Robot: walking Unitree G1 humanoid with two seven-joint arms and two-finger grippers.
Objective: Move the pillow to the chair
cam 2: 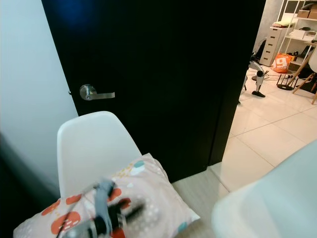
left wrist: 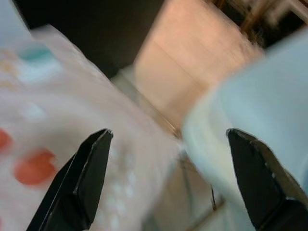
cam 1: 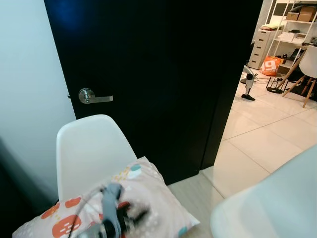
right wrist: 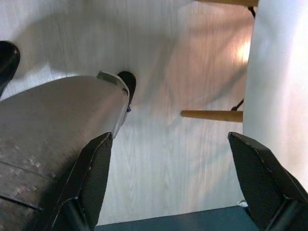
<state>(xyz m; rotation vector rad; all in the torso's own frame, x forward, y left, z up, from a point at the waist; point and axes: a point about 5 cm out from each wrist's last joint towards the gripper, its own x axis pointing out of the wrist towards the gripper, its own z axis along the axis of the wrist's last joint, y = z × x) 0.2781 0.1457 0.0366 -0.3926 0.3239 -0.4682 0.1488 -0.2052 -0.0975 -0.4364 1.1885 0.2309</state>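
Left eye view: pillow point(cam 1: 143, 198) lies on the white chair point(cam 1: 89, 148) before a black door point(cam 1: 158, 74). Left gripper point(left wrist: 168, 178) hovers over it, fingers spread, empty; right gripper point(right wrist: 168, 187) likewise spread above the floor point(right wrist: 168, 72).

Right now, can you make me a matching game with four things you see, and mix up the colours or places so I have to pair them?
Things:
1. pillow
2. door
3. door handle
4. left claw

Matches:
A. black and tall, standing behind the chair
B. silver, sticking out sideways from the door
C. fingers open, hanging over the pillow
D. pale with orange and teal spots, lying on the white chair's seat

Right pairs: 1-D, 2-A, 3-B, 4-C
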